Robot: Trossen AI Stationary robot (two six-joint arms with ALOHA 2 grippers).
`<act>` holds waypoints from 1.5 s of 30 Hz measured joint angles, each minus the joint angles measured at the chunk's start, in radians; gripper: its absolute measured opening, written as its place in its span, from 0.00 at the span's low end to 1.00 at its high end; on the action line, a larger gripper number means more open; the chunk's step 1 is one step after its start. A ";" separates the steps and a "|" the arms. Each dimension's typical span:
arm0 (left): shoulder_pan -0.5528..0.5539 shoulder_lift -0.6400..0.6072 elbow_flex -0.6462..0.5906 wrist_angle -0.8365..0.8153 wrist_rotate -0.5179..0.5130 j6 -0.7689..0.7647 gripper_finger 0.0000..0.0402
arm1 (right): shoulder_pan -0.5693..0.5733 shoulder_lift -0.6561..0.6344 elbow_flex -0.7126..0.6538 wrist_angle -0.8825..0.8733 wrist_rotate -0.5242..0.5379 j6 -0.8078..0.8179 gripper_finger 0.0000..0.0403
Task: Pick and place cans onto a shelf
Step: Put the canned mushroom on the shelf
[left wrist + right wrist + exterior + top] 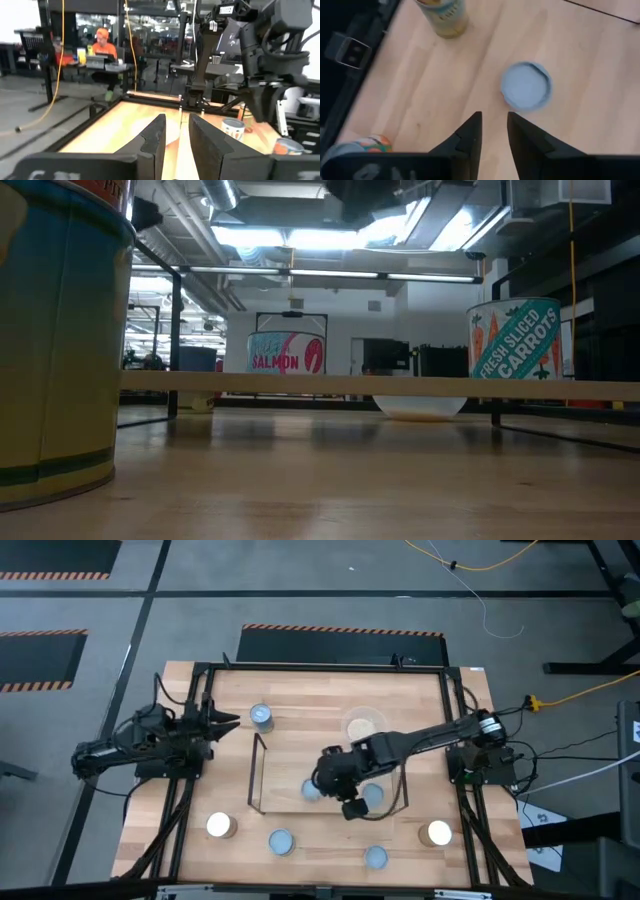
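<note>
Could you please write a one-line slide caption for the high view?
Right gripper hovers empty over blue-topped cans inside the thin black wire shelf; left gripper waits at the table's edge.

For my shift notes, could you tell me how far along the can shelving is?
One can and a second can appear to sit within the shelf outline. The right gripper hovers over them, holding nothing; the left gripper waits off to the left. Five others stand outside it, including a blue-topped can.

The wooden table (300, 730) carries scattered upright cans (262, 717), a black wire shelf (258, 775) and a clear dish (362, 726).
</note>
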 joint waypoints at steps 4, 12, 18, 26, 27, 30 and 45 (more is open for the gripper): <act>-0.003 0.000 0.081 -0.134 0.000 -0.084 0.19 | 0.019 -0.068 -0.096 0.019 0.080 0.048 0.24; -0.053 0.034 0.166 -0.187 0.034 -0.183 0.19 | 0.031 -0.259 -0.382 0.229 0.101 0.081 0.24; -0.095 0.147 0.173 -0.093 0.025 -0.185 0.19 | 0.025 -0.422 -0.598 0.390 0.104 0.145 0.24; -0.197 0.368 0.173 0.168 0.024 -0.185 0.19 | 0.025 -0.558 -0.731 0.465 0.104 0.153 0.24; -0.212 0.394 0.174 0.203 0.022 -0.185 0.19 | 0.025 -0.567 -0.734 0.463 0.106 0.152 0.24; -0.261 0.474 0.222 0.206 -0.016 -0.185 0.19 | 0.025 -0.587 -0.735 0.466 0.126 0.151 0.24; -0.550 0.991 0.672 0.050 -0.221 -0.156 0.19 | 0.025 -0.593 -0.735 0.495 0.127 0.127 0.24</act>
